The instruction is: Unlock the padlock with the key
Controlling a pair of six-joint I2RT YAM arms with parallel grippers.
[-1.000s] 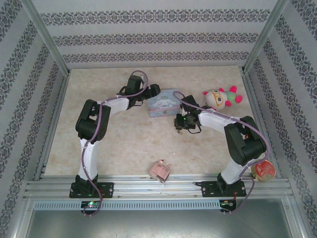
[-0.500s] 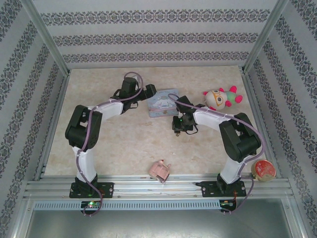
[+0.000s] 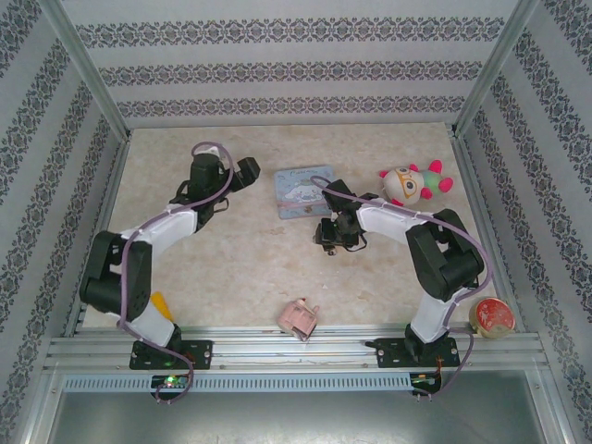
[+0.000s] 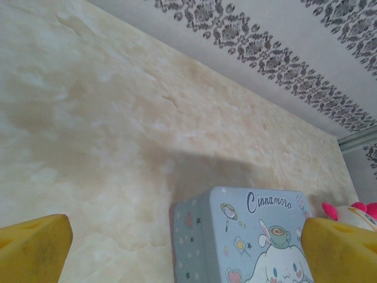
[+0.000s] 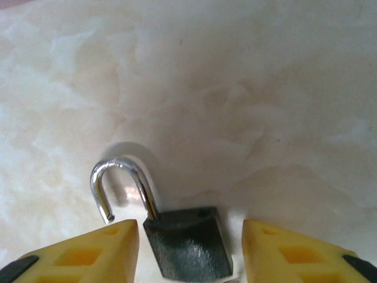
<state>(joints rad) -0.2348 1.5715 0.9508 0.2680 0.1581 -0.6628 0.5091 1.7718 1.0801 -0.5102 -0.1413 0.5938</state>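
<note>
**Padlock flat on the desk, shackle end free, right tool parted around it**

Right wrist view: the padlock lies flat on the pale marbled desk, dark body nearest the camera, silver shackle pointing away. One shackle leg goes into the body. The other end hangs free beside it, out of the lock. The right tool is low over the lock, part open, one yellow fingertip on each side of the body. A thin gap shows on both sides, so nothing is gripped.

Top view: the right tool sits mid-desk, just in front of the light-blue tin. The padlock beneath it is too small to pick out here. The left tool is well apart from the right one, to the left of the tin. A plush toy lies right of the tin, and a pink block rests near the front edge.

Left wrist view: the left tool is spread wide and holds nothing. The tin stands ahead of it on the desk.
</note>
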